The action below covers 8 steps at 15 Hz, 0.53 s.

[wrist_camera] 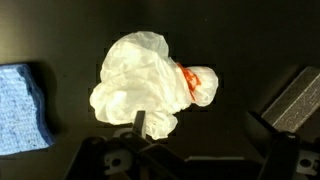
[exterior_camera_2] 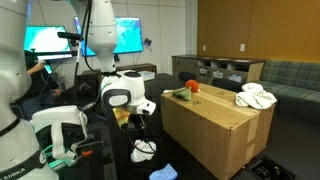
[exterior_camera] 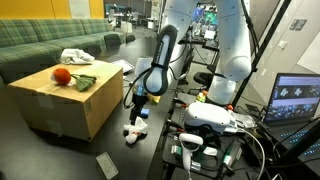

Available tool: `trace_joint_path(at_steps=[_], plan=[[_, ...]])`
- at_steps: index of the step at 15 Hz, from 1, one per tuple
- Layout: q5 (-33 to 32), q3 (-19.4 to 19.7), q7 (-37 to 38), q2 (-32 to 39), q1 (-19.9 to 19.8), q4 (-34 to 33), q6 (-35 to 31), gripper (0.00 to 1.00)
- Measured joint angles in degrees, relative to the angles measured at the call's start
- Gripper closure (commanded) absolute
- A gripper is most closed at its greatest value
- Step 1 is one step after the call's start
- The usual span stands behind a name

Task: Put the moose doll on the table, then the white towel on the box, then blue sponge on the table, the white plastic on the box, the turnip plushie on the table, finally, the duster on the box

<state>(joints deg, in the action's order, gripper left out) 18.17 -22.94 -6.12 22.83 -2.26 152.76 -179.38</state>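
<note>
**Spotter:** Wrist view, where's the white plastic (wrist_camera: 150, 85)?

**Me:** On the surface (wrist_camera: 60, 30), under my wide-open jaws (nothing held). White towel (exterior_camera: 76, 56) on the box (exterior_camera: 55, 110), blue sponge (wrist_camera: 22, 108) down. Plastic, turnip plushie (exterior_camera: 62, 75) and duster (wrist_camera: 295, 100) left.

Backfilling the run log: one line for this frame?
gripper open, empty | over white plastic on table | blue sponge, duster beside it | white towel, turnip plushie on box

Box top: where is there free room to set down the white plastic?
In an exterior view, the box is bare across the middle of its top, between the turnip plushie and the white towel. Those two ends are taken.
</note>
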Motion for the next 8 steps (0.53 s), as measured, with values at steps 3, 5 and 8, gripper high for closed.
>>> trace_joint_path(at_steps=[3,5,8], plan=[[-3.05,3.23,4.2,1.53,3.73,0.8,-2.69,0.0],[-4.59,5.28,6.45,2.29,6.37,0.83,-2.71,0.0],[-6.05,7.22,8.95,2.89,10.19,0.8,-2.71,0.0]])
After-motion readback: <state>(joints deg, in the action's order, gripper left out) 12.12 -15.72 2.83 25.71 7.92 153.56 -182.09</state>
